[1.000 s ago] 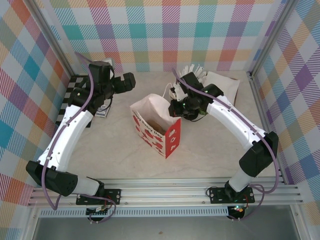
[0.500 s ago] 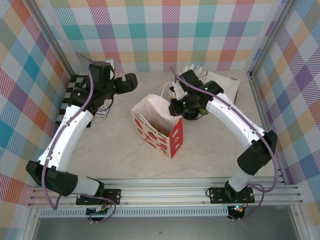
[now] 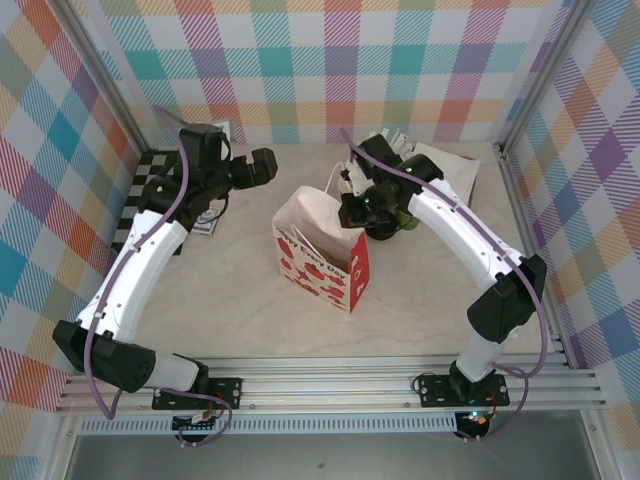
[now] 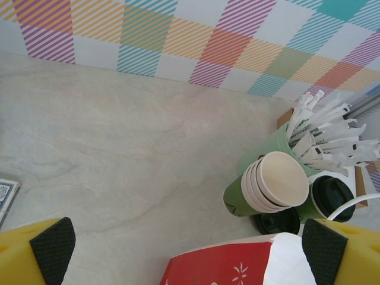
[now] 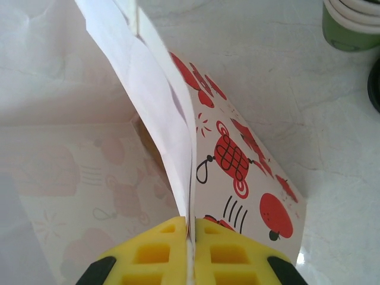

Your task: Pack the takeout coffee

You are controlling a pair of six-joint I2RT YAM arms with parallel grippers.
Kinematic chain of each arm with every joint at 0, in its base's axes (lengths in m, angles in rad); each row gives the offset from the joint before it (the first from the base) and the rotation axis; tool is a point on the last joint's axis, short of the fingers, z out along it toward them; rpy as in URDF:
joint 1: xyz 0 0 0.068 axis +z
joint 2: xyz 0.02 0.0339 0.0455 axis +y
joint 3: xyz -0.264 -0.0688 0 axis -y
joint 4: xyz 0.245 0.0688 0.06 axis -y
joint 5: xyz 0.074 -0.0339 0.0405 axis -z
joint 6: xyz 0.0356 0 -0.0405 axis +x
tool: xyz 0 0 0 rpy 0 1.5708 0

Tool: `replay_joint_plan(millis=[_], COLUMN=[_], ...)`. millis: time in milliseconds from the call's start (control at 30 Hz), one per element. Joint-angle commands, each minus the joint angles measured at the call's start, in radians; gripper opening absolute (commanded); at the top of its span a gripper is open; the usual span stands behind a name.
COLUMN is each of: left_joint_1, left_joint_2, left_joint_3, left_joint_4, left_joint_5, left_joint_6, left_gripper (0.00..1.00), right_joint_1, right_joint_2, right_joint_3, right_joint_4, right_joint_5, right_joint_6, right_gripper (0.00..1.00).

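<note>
We find the right tool (image 5: 189,237) pinching the bag (image 5: 249,160) wall, the left tool (image 4: 189,244) spread. Bag lettering unclear; takeout coffee (image 4: 332,196) partly hidden.

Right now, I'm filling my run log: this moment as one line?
left gripper: open | right gripper: shut on white red-printed paper bag rim | dark-green black-lidded paper cup: outside bag

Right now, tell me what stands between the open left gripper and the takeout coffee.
From the left wrist view, the stack of green cups stands upright in front of the takeout coffee and hides its left side. The white handle of the paper bag crosses the lid's edge. The left gripper is open and touches neither.
</note>
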State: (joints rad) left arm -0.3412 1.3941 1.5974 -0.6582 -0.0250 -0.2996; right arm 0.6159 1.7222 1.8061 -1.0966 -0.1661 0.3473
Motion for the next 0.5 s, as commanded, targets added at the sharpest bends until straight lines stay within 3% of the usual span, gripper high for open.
replay_joint_plan(millis=[0,467], left_joint_1=[0.016,0.016], left_joint_2=[-0.013,0.0], left_joint_3=[-0.01,-0.006], left_joint_4=[0.016,-0.006], left_joint_5=[0.013,-0.018], left_joint_6=[-0.012,-0.017], left_gripper=[1.0,1.0], right_joint_1=[0.011,0.087], right_joint_2=[-0.009,-0.035], right_joint_3=[-0.006,-0.016], right_joint_4=[-0.005,0.099], right_joint_5=[0.026,0.115], right_joint_6=[0.168,0.311], right_gripper=[0.0,0.0])
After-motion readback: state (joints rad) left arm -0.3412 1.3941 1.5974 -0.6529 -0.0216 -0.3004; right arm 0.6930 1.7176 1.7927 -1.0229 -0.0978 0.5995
